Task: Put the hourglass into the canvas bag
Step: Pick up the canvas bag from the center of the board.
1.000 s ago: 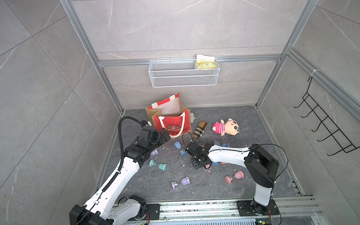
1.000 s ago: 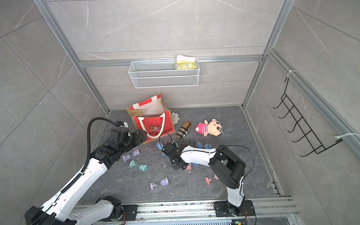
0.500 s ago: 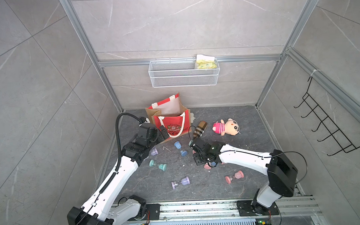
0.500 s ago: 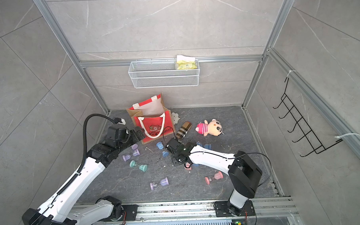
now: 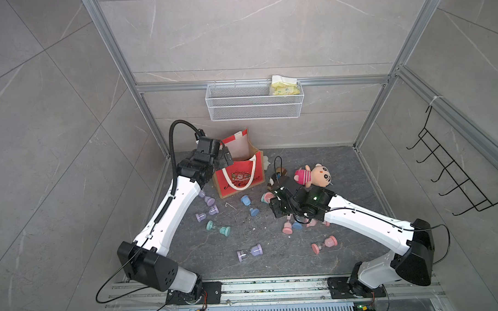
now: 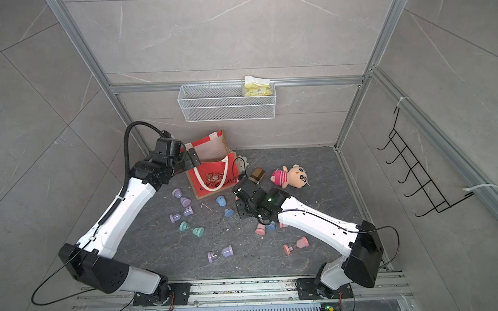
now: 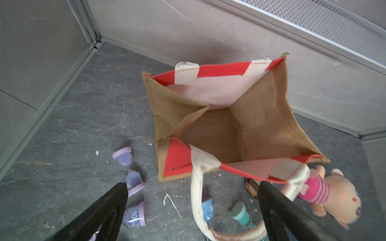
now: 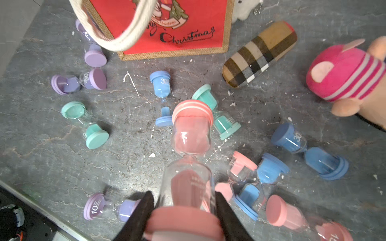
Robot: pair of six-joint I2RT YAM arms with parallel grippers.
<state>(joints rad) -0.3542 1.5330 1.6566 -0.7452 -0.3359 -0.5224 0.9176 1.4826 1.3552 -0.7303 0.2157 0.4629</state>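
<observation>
Both arms have risen: right gripper [image 8: 183,200] clamps the pink hourglass [image 8: 191,146] for transfer; I hold left gripper [image 7: 193,184] spread wide at the bag [image 7: 261,116] rim, ready to steady it.

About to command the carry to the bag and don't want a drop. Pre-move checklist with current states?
1. Grip: right end effector is shut on the pink hourglass, near one end cap: ok.
2. Target: canvas bag is upright with its mouth open: ok.
3. Mouth: front rope handle hangs outside, not across the opening: ok.
4. Drop path: left end effector is open, holds nothing and sits at the bag's rim. Whether it is clear of the drop path: cannot tell.
5. Position: the hourglass is not above the mouth; it is short of the bag, over the floor: not ok.
</observation>
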